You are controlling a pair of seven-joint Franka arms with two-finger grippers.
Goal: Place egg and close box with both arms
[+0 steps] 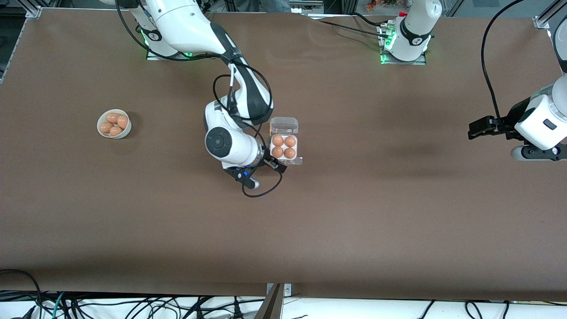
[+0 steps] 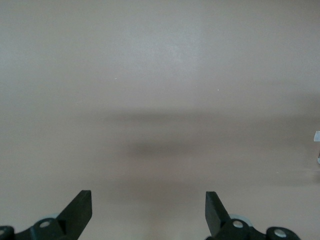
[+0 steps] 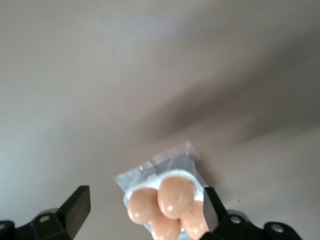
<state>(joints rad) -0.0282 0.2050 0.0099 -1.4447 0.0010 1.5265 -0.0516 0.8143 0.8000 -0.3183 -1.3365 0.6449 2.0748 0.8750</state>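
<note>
Right claw (image 1: 277, 165): lowest in the front view of all the working parts, it hangs just over the edge of the box nearest the front camera, fingers spread wide and holding nothing; in the right wrist view (image 3: 145, 210) the eggs sit between its two black fingertips.
Box (image 1: 284, 141): the clear-plastic carton rests near the middle of the table, its whitish tray showing four filled cells and its transparent lid (image 1: 284, 126) folded back flat on the side toward the robots' bases.
Eggs in box (image 1: 283, 146): four brown eggs, one to a cell, packed two by two and touching.
Bowl (image 1: 114, 124): a round white bowl stands well apart from the box, toward the right arm's end of the table, with several brown eggs (image 1: 114, 124) heaped inside.
Left claw (image 1: 476, 129): it waits well apart from the box, over bare table at the left arm's end, fingers parted and empty; the left wrist view (image 2: 148, 210) shows only the surface beneath.
Table (image 1: 354, 212): a brown top carries the box and the bowl.
</note>
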